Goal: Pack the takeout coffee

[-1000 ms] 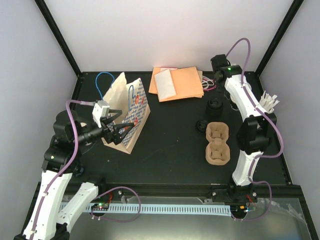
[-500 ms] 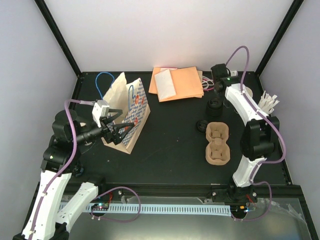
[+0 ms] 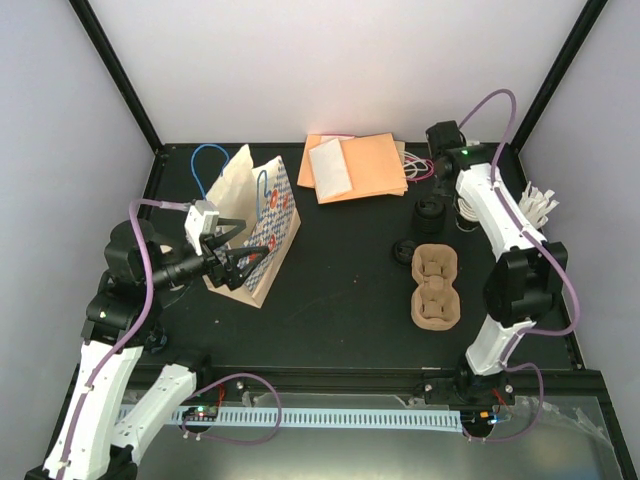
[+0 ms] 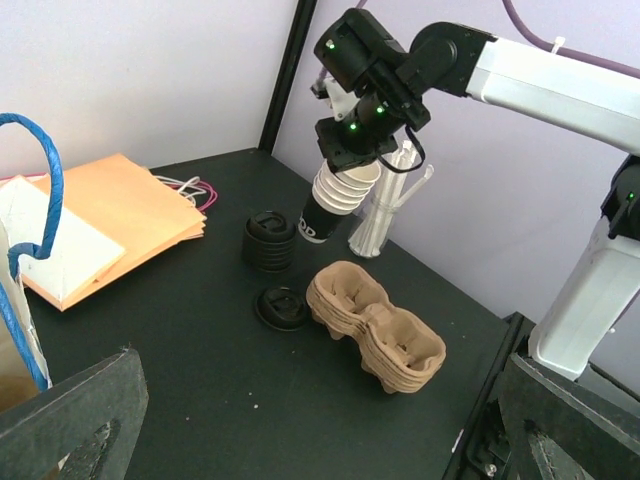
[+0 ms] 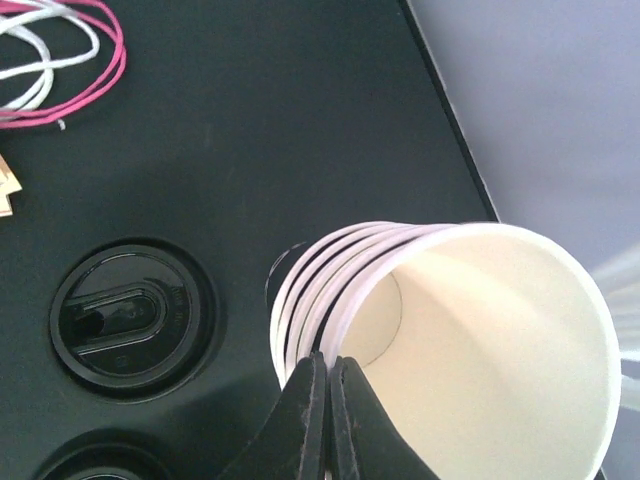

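Observation:
A tilted stack of nested cream cups (image 5: 480, 330) is at the back right; it also shows in the left wrist view (image 4: 345, 190) and the top view (image 3: 466, 208). My right gripper (image 5: 328, 360) is shut on the rim of the top cup. A single cup with a lid on does not show. A loose black lid (image 5: 130, 320) lies beside the stack, next to a pile of lids (image 4: 268, 240). My left gripper (image 3: 238, 265) is open at the paper bag (image 3: 255, 225), whose blue handle (image 4: 40, 190) shows at the left.
A brown pulp cup carrier (image 3: 436, 287) lies right of centre. Orange envelopes (image 3: 360, 165) lie at the back. White stirrers (image 3: 538, 205) stand at the right edge. Pink and white cords (image 5: 60, 60) lie near the back.
My right arm has come a little toward the front and then shifted slightly right at the back of the table, by the cup stack. My left arm and the bag have not moved.

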`<action>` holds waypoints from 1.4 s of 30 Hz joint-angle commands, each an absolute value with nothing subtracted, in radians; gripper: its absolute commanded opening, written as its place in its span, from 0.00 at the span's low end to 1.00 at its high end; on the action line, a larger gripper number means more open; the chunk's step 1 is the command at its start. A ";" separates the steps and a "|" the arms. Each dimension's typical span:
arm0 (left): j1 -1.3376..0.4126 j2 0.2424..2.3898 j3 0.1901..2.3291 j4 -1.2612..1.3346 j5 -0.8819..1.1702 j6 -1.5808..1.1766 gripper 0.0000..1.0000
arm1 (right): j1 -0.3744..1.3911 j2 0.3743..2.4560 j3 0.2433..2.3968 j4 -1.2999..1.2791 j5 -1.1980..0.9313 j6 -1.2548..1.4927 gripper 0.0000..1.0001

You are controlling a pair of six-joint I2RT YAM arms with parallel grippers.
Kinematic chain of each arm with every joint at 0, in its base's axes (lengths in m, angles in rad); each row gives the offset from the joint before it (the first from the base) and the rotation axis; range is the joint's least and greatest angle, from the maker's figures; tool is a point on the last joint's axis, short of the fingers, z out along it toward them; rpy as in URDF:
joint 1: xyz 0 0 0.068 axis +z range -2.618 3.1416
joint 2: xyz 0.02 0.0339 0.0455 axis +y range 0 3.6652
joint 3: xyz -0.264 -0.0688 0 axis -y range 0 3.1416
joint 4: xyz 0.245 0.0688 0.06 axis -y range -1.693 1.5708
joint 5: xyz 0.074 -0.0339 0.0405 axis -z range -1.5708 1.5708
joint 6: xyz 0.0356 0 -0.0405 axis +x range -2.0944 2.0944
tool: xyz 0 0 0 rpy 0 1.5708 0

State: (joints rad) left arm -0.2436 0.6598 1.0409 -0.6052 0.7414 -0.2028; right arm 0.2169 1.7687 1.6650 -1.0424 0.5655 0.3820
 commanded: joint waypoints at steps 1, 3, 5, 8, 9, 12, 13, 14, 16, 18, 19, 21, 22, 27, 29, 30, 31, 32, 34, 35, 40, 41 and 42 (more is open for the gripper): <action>-0.249 0.644 1.071 -0.610 0.751 -0.211 0.99 | 0.217 1.721 1.577 -1.006 0.607 0.472 0.02; -0.249 0.643 1.064 -0.599 0.754 -0.220 0.99 | 0.206 1.752 1.632 -1.077 0.482 0.419 0.01; -0.249 0.643 1.068 -0.605 0.755 -0.220 0.99 | 0.225 1.775 1.706 -1.205 0.579 0.519 0.01; -0.250 0.633 1.050 -0.588 0.759 -0.230 0.99 | 0.212 1.706 1.579 -1.016 0.493 0.433 0.01; -0.250 0.632 1.045 -0.579 0.759 -0.234 0.99 | 0.203 1.736 1.652 -1.104 0.424 0.450 0.01; -0.252 0.638 1.061 -0.604 0.758 -0.226 0.99 | 0.249 1.721 1.722 -1.198 0.552 0.510 0.01; -0.252 0.636 1.059 -0.602 0.757 -0.226 0.99 | 0.247 1.689 1.646 -1.057 0.560 0.485 0.03; -0.252 0.633 1.051 -0.591 0.758 -0.229 0.99 | 0.227 1.690 1.614 -1.050 0.493 0.452 0.02; -0.253 0.630 1.043 -0.584 0.756 -0.233 0.99 | 0.201 1.777 1.782 -1.271 0.415 0.508 0.01; -0.253 0.633 1.054 -0.601 0.758 -0.234 0.99 | 0.210 1.805 1.840 -1.286 0.516 0.582 0.01; -0.254 0.632 1.053 -0.600 0.758 -0.233 0.99 | 0.205 1.800 1.785 -1.206 0.505 0.537 0.01; -0.255 0.625 1.041 -0.581 0.759 -0.239 0.99 | 0.187 1.858 1.834 -1.266 0.454 0.518 0.01; -0.255 0.625 1.045 -0.584 0.759 -0.238 0.99 | 0.188 1.892 1.873 -1.331 0.493 0.554 0.01; -0.255 0.628 1.064 -0.617 0.750 -0.218 0.99 | 0.201 1.896 1.931 -1.372 0.549 0.537 0.01; -0.255 0.630 1.060 -0.614 0.747 -0.220 0.99 | 0.202 1.885 1.974 -1.402 0.561 0.535 0.01; -0.256 0.634 1.061 -0.612 0.750 -0.223 0.99 | 0.202 1.883 1.999 -1.418 0.556 0.531 0.01; -0.256 0.638 1.061 -0.613 0.750 -0.226 0.99 | 0.206 1.881 2.027 -1.436 0.554 0.526 0.01; -0.256 0.641 1.062 -0.611 0.751 -0.227 0.99 | 0.210 1.880 2.057 -1.458 0.560 0.523 0.01; -0.256 0.644 1.061 -0.603 0.750 -0.232 0.99 | 0.228 1.878 2.120 -1.508 0.590 0.517 0.01; -0.256 0.644 1.060 -0.600 0.751 -0.233 0.99 | 0.243 1.871 2.143 -1.518 0.608 0.497 0.01; -0.267 0.658 1.049 -0.576 0.766 -0.254 0.99 | 0.354 1.784 2.151 -1.477 0.524 0.381 0.01; -0.275 0.665 1.047 -0.569 0.773 -0.264 0.99 | 0.383 1.761 2.139 -1.452 0.475 0.354 0.01; -0.290 0.673 1.045 -0.561 0.773 -0.275 0.99 | 0.418 1.741 2.128 -1.428 0.422 0.324 0.01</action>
State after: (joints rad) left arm -0.2588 0.6464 1.0393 -0.6022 0.7437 -0.2379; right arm 0.3187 1.8305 2.1311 -1.4651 0.5430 0.4377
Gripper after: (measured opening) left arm 0.988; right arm 0.037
